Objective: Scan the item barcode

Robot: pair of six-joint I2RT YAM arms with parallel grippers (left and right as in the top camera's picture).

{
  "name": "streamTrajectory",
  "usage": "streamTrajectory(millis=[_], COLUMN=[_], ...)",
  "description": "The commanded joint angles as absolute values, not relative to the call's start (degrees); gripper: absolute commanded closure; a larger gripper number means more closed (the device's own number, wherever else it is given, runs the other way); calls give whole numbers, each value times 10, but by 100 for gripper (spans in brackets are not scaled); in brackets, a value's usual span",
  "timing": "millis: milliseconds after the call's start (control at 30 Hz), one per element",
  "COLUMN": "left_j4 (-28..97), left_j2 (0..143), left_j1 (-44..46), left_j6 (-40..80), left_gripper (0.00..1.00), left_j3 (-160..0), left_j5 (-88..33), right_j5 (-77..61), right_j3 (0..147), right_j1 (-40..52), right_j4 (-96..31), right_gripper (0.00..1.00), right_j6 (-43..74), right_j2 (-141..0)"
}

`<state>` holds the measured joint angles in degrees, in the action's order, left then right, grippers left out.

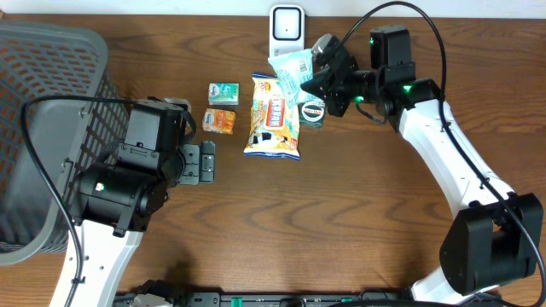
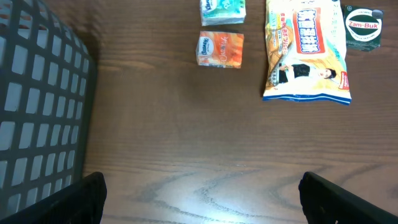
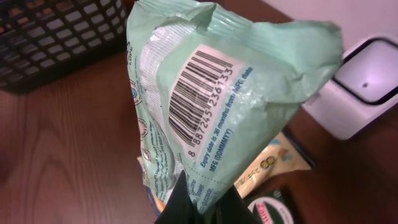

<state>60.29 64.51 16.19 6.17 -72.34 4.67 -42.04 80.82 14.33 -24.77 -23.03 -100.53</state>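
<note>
The mint-green packet (image 1: pixel 288 72) hangs in the overhead view just below the white scanner (image 1: pixel 287 26), at the far edge of the table (image 1: pixel 358 222). The right gripper (image 1: pixel 311 83) has its fingers clamped tight on the packet's edge. Just below it sit a small dark tin (image 1: pixel 312 112) and a long snack bag (image 1: pixel 273 119), with a little green box (image 1: pixel 223 92) and an orange sachet (image 1: pixel 220 121) further left. The left gripper (image 1: pixel 200 162) hovers high beside the grey basket (image 1: pixel 51 68), spread fully apart and holding nothing.

From the left wrist, the two dark fingers (image 2: pixel 348 199) stand wide at the bottom corners over bare wood. The box, sachet, snack bag and tin, which is labelled Zam-Buk, lie along the top edge, and the basket wall fills the left side.

From the right wrist, the packet fills the frame, pinched at its bottom between the closed fingertips (image 3: pixel 199 208). Its barcode (image 3: pixel 202 93) faces this camera. The scanner sits behind it at the right.
</note>
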Motion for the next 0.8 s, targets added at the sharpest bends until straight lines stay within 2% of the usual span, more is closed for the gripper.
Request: streamTrajectory(millis=[0, 333, 767], left_j4=[606, 606, 606], left_j2=[647, 647, 647], left_j1=[162, 162, 162], left_j6=[61, 61, 61], left_gripper=[2, 2, 2], left_j3=[-731, -731, -731], left_j5=[50, 50, 50], right_j5=[-439, -439, -393], right_j3=[818, 818, 818], right_j1=[145, 153, 155], right_j4=[-266, -386, -395], right_gripper=[99, 99, 99], right_j6=[-228, -228, -230], right_j2=[-994, -994, -994])
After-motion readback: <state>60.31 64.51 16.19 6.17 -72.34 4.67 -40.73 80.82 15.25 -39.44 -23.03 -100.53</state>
